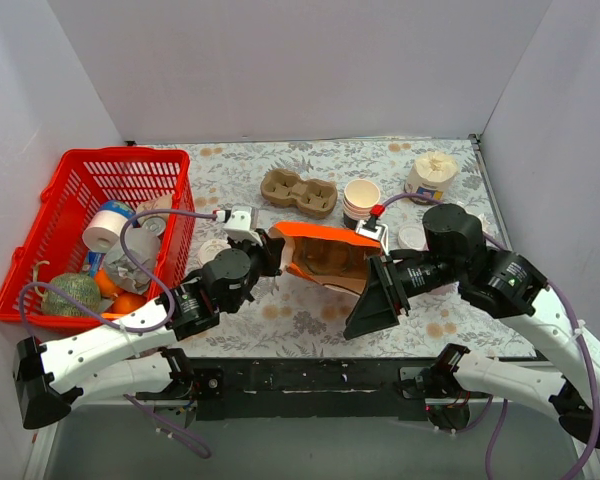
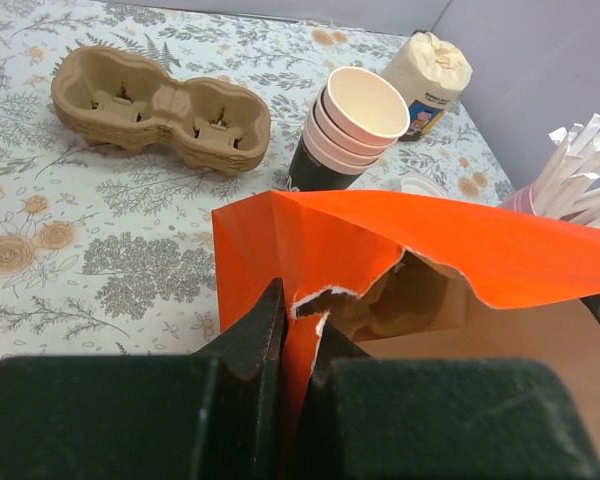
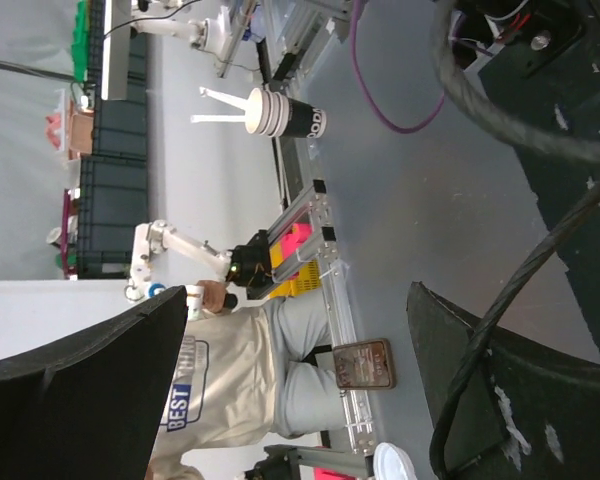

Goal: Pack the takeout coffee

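Left gripper (image 2: 298, 332) pinches orange bag (image 1: 320, 238) rim; right gripper (image 1: 366, 297), wide and empty, sits beside the bag, toward tabletop's near edge.

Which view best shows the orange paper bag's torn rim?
Left wrist: the orange paper bag sits close, torn rim pinched in the left end effector. The top view shows it smaller, from above; the right wrist view misses it.

Overhead down onto table (image 1: 240, 170); left wrist close on orange bag (image 2: 380, 240), common to both; right wrist roomward.
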Controlling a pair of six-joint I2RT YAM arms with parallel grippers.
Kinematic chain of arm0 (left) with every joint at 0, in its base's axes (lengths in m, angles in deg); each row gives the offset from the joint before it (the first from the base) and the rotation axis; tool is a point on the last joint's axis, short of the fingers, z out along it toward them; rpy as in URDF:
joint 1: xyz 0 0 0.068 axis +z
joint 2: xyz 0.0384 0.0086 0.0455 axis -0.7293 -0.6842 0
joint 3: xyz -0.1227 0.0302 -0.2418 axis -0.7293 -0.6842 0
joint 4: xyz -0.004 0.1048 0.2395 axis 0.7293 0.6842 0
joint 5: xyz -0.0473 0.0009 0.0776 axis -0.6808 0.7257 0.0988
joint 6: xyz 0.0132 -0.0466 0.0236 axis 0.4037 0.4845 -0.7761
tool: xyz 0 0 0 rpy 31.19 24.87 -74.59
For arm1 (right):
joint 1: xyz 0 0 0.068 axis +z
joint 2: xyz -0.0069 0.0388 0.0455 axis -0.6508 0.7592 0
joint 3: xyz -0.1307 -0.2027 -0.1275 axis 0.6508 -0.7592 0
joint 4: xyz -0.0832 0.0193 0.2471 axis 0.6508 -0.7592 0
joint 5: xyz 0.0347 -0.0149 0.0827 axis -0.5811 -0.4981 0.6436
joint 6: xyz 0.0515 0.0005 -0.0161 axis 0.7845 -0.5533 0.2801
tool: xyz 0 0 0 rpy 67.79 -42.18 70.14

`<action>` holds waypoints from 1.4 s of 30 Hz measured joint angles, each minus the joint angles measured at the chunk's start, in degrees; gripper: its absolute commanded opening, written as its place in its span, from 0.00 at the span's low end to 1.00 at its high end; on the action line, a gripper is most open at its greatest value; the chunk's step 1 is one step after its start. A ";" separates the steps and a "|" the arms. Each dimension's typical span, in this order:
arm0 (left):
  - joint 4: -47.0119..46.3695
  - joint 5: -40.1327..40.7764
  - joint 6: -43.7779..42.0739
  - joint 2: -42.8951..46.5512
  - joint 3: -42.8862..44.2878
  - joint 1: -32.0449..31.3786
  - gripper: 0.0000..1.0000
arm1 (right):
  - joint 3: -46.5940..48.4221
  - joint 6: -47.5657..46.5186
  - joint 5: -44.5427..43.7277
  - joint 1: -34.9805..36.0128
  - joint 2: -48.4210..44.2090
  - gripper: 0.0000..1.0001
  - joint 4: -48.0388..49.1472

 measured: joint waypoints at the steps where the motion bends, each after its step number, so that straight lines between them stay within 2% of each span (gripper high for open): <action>1: 0.48 0.02 0.31 0.00 0.00 0.00 0.00 | 0.04 -0.46 -0.52 -0.02 -0.22 0.98 -0.02; 9: 3.32 0.61 1.36 -0.28 0.04 0.00 0.00 | -7.17 2.82 2.75 -0.02 0.81 0.98 6.88; 15: 4.35 0.59 1.57 -1.46 0.28 0.02 0.00 | -6.80 3.23 3.13 -0.02 2.51 0.98 9.14; 19: 4.68 0.31 1.79 -1.62 0.28 0.04 0.00 | 1.18 -3.89 -5.29 -0.09 5.40 0.98 -1.01; 22: 4.74 -0.02 1.79 -1.62 0.31 0.04 0.00 | 8.87 -9.77 -17.97 -0.09 8.17 0.98 -9.90; 26: 5.62 -0.07 2.03 -1.40 0.52 0.04 0.00 | 12.13 -14.62 -30.40 -0.17 7.74 0.98 -15.21; 32: 6.78 -0.13 3.17 -1.16 1.81 0.04 0.00 | 13.14 -18.08 -41.77 -0.15 4.79 0.98 -18.45; 37: 7.96 0.59 3.19 -0.90 2.01 0.17 0.00 | 13.40 -20.04 -47.63 -0.17 2.73 0.98 -19.04; 42: 8.55 0.50 3.52 -0.85 2.01 0.24 0.00 | 8.17 -20.17 -48.41 -0.17 -4.74 0.98 -10.21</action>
